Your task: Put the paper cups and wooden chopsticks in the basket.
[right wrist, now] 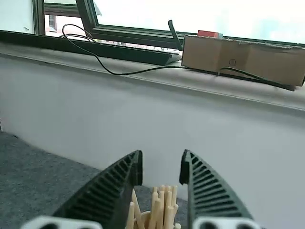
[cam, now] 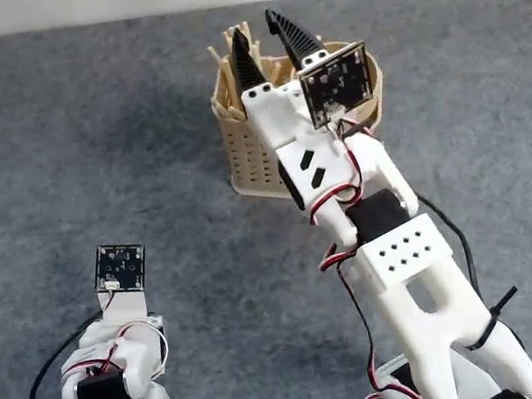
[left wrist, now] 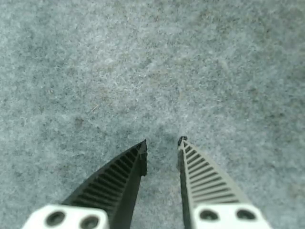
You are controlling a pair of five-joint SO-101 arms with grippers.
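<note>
A beige slotted basket [cam: 258, 160] stands at the far middle of the grey mat. Several wooden chopsticks [cam: 223, 52] stick up out of it, and their tips [right wrist: 161, 205] rise between my right fingers in the right wrist view. My right gripper [cam: 261, 38] hovers over the basket, open, with nothing held. My left gripper [left wrist: 162, 145] is open just above bare mat. In the high view the left arm [cam: 120, 364] is folded back at the near left.
Grey mat [cam: 87, 157] covers the table, with free room to the left of the basket. A pale wall [right wrist: 143, 119] rises behind the basket, with a cardboard box [right wrist: 243, 59] and cables on its ledge.
</note>
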